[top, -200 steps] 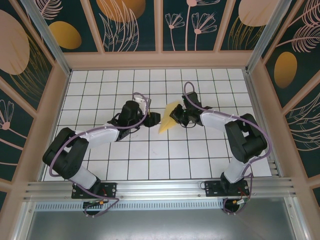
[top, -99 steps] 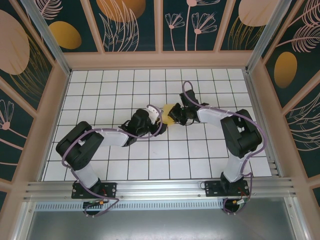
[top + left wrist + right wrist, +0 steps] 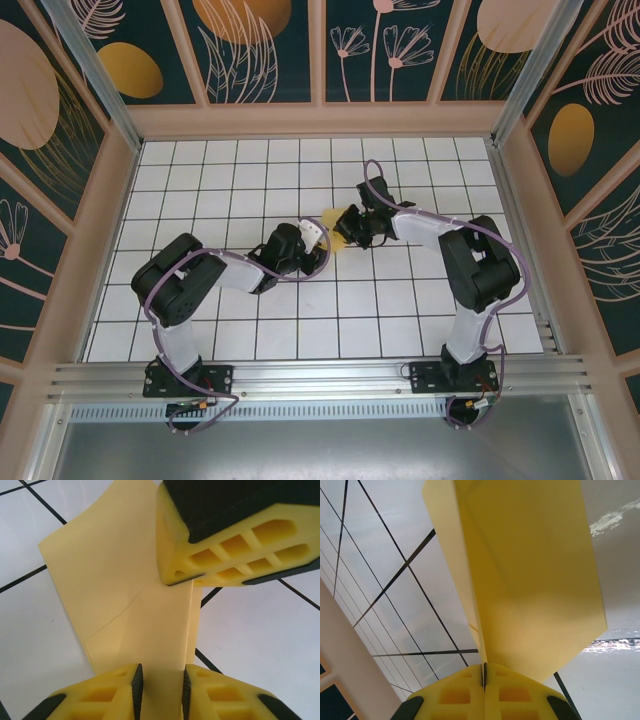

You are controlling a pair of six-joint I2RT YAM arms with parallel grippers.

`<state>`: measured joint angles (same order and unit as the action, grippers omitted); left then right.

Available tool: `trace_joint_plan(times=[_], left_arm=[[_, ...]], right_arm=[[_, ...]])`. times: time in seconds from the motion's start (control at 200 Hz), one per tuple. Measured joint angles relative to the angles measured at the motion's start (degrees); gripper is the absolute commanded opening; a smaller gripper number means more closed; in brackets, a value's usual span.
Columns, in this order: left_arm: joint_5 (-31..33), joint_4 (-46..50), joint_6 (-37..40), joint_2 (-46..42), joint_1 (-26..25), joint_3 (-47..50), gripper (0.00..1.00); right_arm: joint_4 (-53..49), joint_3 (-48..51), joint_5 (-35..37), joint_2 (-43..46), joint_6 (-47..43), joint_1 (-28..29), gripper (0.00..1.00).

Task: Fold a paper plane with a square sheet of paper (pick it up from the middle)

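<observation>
The yellow sheet of paper point(image 3: 340, 219), folded into a partly formed plane, is held up over the middle of the table. My right gripper point(image 3: 352, 234) is shut on it; in the right wrist view the pads point(image 3: 487, 672) pinch a fold of the paper point(image 3: 535, 580) edge-on. My left gripper point(image 3: 321, 240) has come in from the left. In the left wrist view a flat layered part of the paper point(image 3: 125, 580) runs between its fingertips point(image 3: 160, 672), which stand a narrow gap apart, open. The right gripper's fingers point(image 3: 225, 545) clamp the paper's far edge.
The white gridded table point(image 3: 300, 300) stretches around both arms. Wooden frame walls point(image 3: 320, 120) border it at the back and sides, and a metal rail point(image 3: 320, 380) runs along the near edge.
My left arm has swung right until its gripper reaches the paper, and its jaws have narrowed. The right gripper has shifted slightly left with the paper, still shut on it.
</observation>
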<state>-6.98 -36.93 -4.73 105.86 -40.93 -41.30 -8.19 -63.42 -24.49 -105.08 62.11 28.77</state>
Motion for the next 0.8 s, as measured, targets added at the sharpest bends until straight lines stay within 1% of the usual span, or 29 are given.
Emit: trace_joint_plan(times=[0.125,0.145,0.185,0.24,0.295,0.35,0.4,0.51,0.625,0.706,0.801], left_arm=[[0.17,-0.85,0.02,0.04,-0.02,0.00,0.16],[0.24,-0.96,-0.04,0.07,0.00,0.00,0.14],[0.24,-1.18,-0.09,0.20,0.00,-0.02,0.12],[0.20,-1.44,-0.39,0.37,-0.02,0.00,0.09],[0.15,-1.57,-0.59,0.39,0.00,0.00,0.08],[0.17,-1.84,-1.20,0.39,-0.02,0.00,0.07],[0.11,-2.03,-1.95,0.39,0.00,0.00,0.07],[-0.04,-2.58,-5.20,0.39,0.00,0.24,0.07],[-0.39,-3.76,-9.97,0.39,0.00,1.33,0.07],[-0.70,-4.94,-13.44,0.39,0.00,2.58,0.07],[-1.01,-6.78,-17.18,0.39,0.00,4.15,0.07]], right_arm=[[-0.28,-0.02,-0.26,0.00,-0.02,0.00,0.00],[-0.35,-0.07,-0.44,-0.02,-0.04,0.00,0.02],[-0.57,-0.28,-0.68,-0.11,-0.20,0.00,0.09],[-1.18,-0.87,-0.96,-0.33,-0.39,0.00,0.23],[-1.57,-1.55,-1.29,-0.66,-1.97,-0.07,0.35],[-1.73,-1.92,-1.53,-0.74,-3.34,-0.26,0.44],[-1.68,-1.97,-1.97,-0.72,-5.16,-0.66,0.48],[-0.02,-0.46,-2.43,0.24,-9.22,-2.60,0.50],[2.40,3.50,-2.64,3.76,-13.53,-4.68,0.48],[4.85,5.66,-3.06,5.66,-16.26,-4.96,0.44],[7.85,7.87,-4.33,6.45,-18.16,-4.83,0.37]])
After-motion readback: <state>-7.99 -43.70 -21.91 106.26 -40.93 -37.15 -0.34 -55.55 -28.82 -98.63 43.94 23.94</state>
